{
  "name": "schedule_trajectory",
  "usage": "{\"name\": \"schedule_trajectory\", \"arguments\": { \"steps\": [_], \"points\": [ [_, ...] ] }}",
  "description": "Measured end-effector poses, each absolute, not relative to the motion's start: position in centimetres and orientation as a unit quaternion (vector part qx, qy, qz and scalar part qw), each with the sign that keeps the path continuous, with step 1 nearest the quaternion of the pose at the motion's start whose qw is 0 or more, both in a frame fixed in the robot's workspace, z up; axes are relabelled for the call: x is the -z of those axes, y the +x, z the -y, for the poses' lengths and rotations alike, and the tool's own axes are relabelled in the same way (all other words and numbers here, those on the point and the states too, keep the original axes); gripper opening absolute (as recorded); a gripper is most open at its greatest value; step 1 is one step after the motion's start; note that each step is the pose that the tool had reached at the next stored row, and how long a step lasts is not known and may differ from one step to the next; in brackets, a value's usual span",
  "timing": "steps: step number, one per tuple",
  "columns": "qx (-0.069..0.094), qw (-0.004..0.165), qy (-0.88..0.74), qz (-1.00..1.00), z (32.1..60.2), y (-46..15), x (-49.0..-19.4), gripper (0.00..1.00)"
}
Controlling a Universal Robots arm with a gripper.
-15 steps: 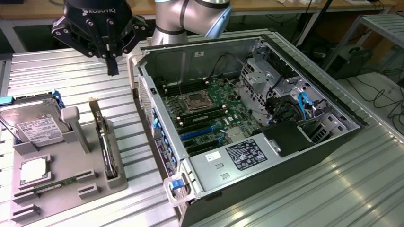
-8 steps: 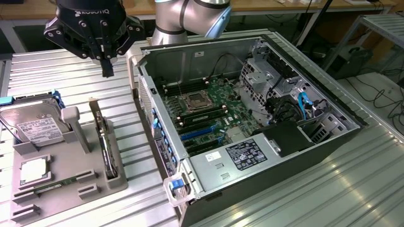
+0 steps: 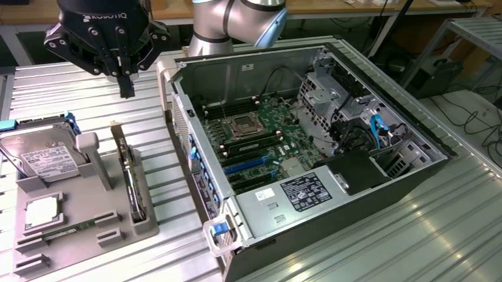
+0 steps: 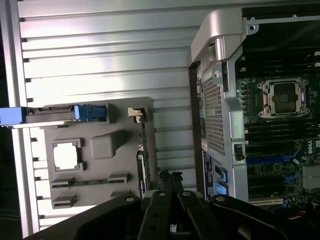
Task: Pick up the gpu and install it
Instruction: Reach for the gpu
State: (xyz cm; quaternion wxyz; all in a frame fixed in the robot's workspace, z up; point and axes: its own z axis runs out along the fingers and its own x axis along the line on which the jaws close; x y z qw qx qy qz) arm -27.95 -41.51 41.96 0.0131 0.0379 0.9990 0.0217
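Exterior view: gripper hangs above the table, fingers pinched together and empty, well apart from the gpu, which stands edge-on in the tray slot. Wrist view: gpu lies near the gripper but off its line. I'd centre first, open wide, and put the fingers across the thin edge.

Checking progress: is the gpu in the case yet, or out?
Out: the gpu stands on edge in the grey holder, beside the open case.
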Motion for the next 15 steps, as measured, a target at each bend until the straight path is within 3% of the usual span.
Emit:
{"name": "schedule_trajectory", "arguments": {
  "steps": [15],
  "points": [
    [-0.022,0.013,0.038,-0.999,41.9,-30.1,-42.0,0.11]
  ]
}}
